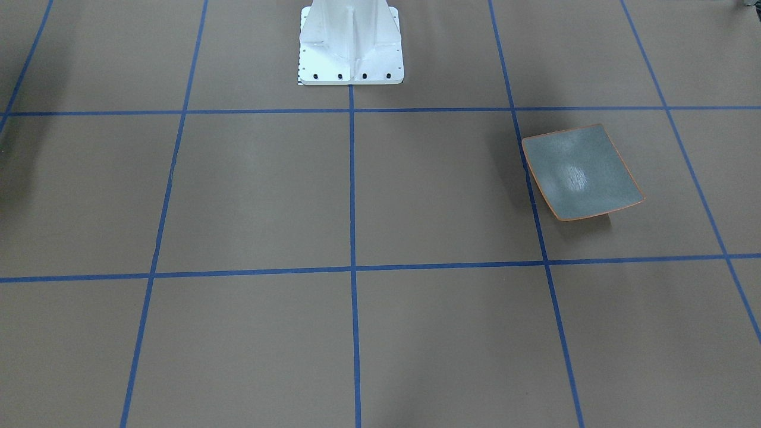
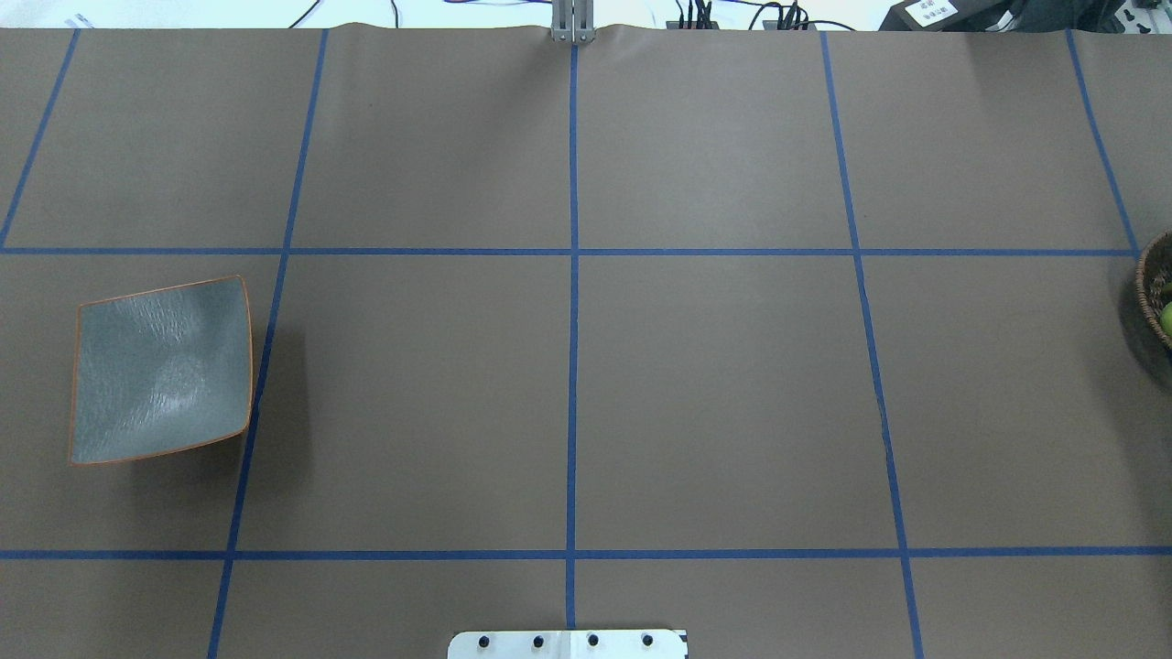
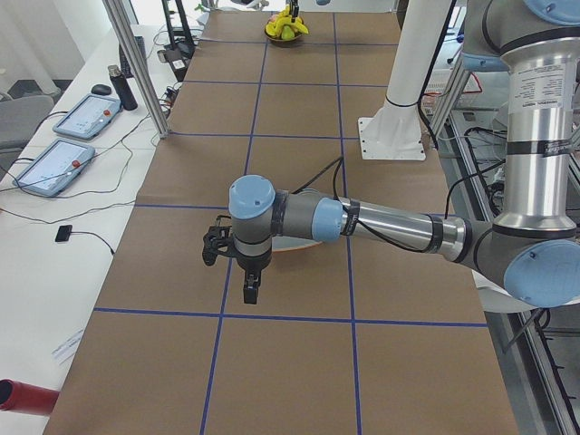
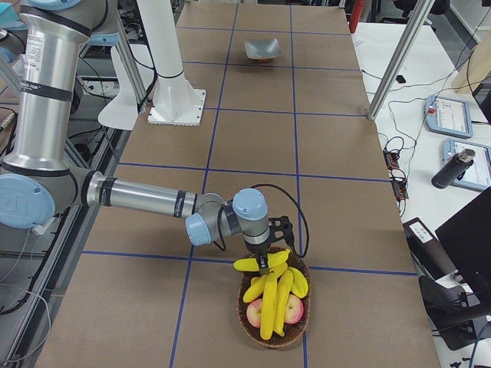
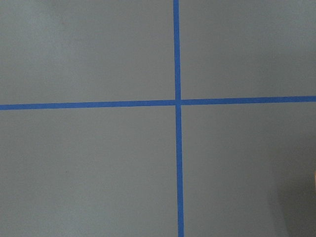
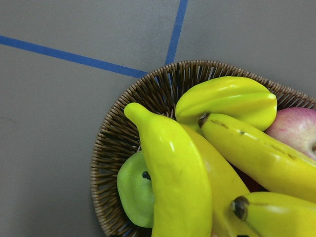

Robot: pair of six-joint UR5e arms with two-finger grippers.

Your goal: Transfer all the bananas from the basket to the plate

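The right gripper (image 4: 263, 267) hangs directly over the bananas (image 6: 178, 182) in the basket (image 6: 111, 148). Its fingers are apart, and closing.

Silver tubes (image 4: 146, 199), blue joint caps (image 3: 251, 194) — black cables (image 3: 321, 175)

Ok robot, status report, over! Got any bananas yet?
Right gripper at bananas, left gripper by plate; right one open and closing, left one open or shut unclear. Bananas in basket, plate bare. Apples crowd underneath.
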